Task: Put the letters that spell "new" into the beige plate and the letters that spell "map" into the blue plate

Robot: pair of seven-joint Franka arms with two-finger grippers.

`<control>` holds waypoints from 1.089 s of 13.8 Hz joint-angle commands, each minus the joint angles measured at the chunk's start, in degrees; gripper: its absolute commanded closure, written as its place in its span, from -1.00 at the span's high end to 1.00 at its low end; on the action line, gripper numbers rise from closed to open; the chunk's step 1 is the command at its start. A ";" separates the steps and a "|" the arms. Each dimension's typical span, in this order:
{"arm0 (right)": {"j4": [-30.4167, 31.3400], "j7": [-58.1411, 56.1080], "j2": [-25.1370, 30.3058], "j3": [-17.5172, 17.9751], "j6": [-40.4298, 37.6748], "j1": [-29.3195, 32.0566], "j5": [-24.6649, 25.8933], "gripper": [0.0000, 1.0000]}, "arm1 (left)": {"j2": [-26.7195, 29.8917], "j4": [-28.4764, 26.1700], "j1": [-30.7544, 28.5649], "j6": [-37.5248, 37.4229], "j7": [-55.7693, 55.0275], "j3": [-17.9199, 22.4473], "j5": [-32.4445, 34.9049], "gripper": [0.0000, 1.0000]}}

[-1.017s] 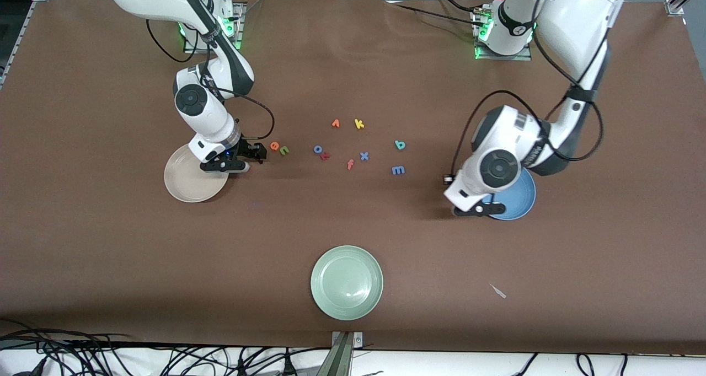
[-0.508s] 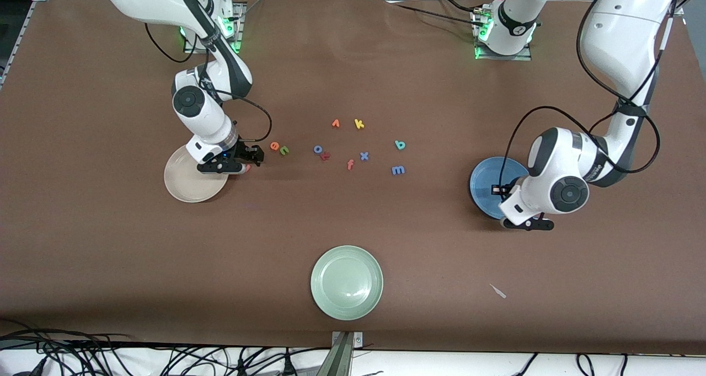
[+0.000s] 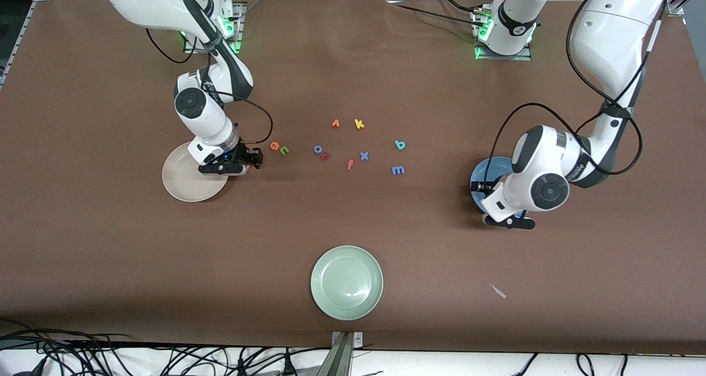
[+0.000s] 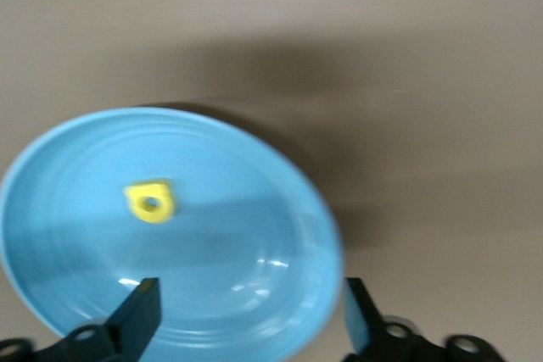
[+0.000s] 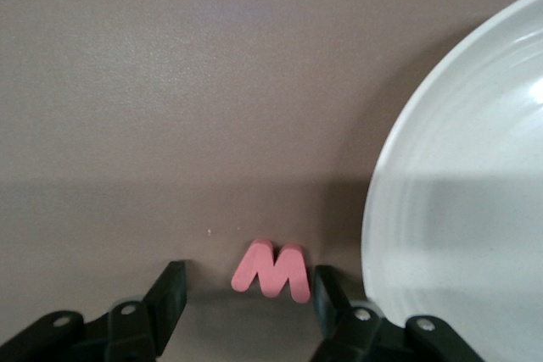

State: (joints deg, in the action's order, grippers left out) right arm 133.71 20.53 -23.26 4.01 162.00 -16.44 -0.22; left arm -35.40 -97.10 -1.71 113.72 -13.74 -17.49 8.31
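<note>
Right hand [image 5: 246, 294] low over the bench [image 3: 353, 216], just beside the beige plate [image 3: 182, 180] on the side toward the other letters. Fingers [image 5: 170, 290] apart, one on each side of the pink "w" [image 5: 273, 270]: close on one side, a clear gap on the other, nothing gripped. "w" flat on the bench, just off the beige plate's rim.

Left hand [image 4: 246, 320] up over the blue plate [image 3: 485, 172], spread wide and empty. Yellow "a" [image 4: 150, 203] lying inside the blue plate.

Out on the bench, orange "e" [image 3: 274, 146] and green "n" [image 3: 284, 150] side by side, near the right hand. Teal "p" [image 3: 400, 144] and blue "m" [image 3: 398, 170] toward the left arm's end, "m" nearer the front camera. Between those pairs, a loose scatter of other small letters. Green plate [image 3: 346, 282] well apart, nearest the front camera.
</note>
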 commanded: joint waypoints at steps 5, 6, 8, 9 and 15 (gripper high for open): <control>0.85 -0.49 -0.12 -0.14 1.21 0.01 0.57 -0.43 | 0.86 0.68 6.79 -0.35 -25.07 -5.10 1.36 1.00; 0.85 -0.57 -0.03 -0.14 1.03 0.01 0.66 -0.44 | 0.69 0.68 8.37 0.26 -29.03 -5.10 1.27 1.00; 0.76 -1.18 0.32 -0.14 0.86 0.01 0.66 -0.47 | -0.19 0.68 11.02 1.67 -39.30 -5.10 1.01 1.00; 0.76 -1.45 0.58 -0.14 0.77 0.01 0.66 -0.47 | -0.89 0.59 11.81 1.85 -45.09 -5.10 1.27 0.99; -1.86 -4.17 5.41 -1.89 -9.23 0.01 0.75 -0.47 | -1.77 0.77 12.18 2.47 -53.15 -4.23 1.54 1.00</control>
State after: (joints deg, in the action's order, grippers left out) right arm 132.68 18.61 -20.95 3.30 157.40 -16.49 -0.15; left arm -36.79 -96.97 10.78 116.22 -65.34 -22.54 8.31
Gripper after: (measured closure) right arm 0.621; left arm 0.000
